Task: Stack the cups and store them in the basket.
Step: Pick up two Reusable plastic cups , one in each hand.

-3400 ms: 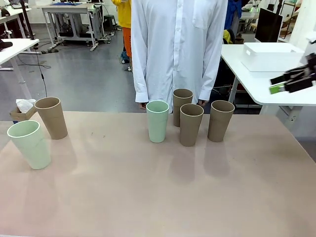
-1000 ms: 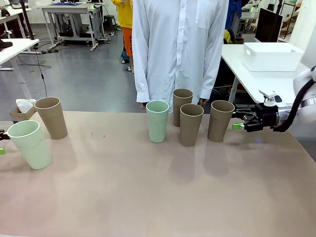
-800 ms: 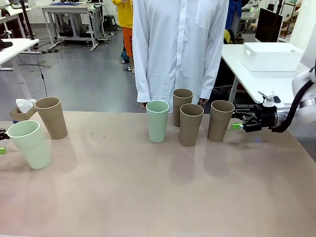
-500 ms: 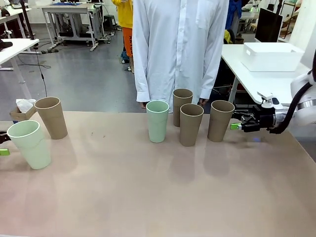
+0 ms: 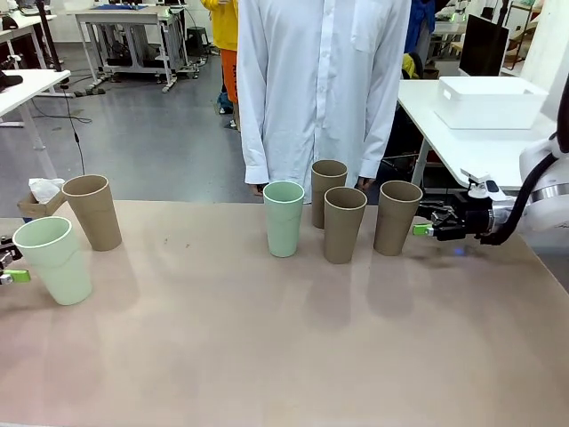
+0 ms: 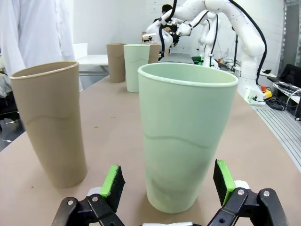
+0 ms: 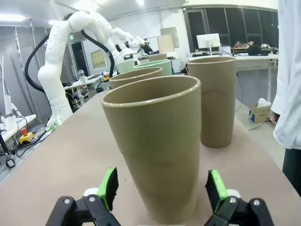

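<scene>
Left wrist view: wide left gripper (image 6: 168, 181) is flanking mint cup (image 6: 188, 136).
Wide right gripper (image 7: 162, 188) is flanking tan cup (image 7: 155, 141); centre first, squeeze gently.

This looks like a robotics lab: at the far left white metal-framed workbenches (image 5: 124, 13) stand on a bare grey floor (image 5: 160, 142), black cables (image 5: 76, 133) trailing, with a black flat monitor (image 5: 483, 46) far right.

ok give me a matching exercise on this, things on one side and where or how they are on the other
1 left gripper
2 right gripper
3 basket
4 middle mint cup

A on the side table
B open, facing the rightmost brown cup
C in front of the person
D open, facing the left mint cup

Pairs: 1-D, 2-B, 3-A, 4-C
</scene>
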{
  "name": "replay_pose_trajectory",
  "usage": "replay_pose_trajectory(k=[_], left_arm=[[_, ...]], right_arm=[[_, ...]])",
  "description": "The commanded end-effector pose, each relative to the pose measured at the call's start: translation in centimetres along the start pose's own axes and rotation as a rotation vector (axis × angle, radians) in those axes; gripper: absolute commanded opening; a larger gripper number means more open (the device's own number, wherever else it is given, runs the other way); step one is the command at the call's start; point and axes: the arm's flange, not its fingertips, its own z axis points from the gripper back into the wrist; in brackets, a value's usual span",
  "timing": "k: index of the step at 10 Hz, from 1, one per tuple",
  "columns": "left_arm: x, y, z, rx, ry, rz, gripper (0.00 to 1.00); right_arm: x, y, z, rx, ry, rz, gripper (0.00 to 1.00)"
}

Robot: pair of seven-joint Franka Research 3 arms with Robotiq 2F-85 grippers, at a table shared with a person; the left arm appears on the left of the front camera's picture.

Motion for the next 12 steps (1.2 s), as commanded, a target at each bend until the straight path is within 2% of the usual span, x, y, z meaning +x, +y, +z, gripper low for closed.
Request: replay_pose_trajectory(k=[1,8,12], left_arm=[[-1.3,-1.8,-0.5,-0.046,-0.001,-0.041,1.00],[-1.6,-2.6,-2.8,-0.096,-0.042,-0.055,1.00],[-1.9,-2.4,-3.9,-0.099,-0.052,-0.062,1.00]], right_arm=[[0.2,-0.8,-0.3,0.011,-0.053,-0.010,1.00],[-0.3,-0.9,-2.2,0.052,-0.089,-0.028,1.00],[0.0,-1.0,-3.9,0.044,-0.073,-0.010,1.00]])
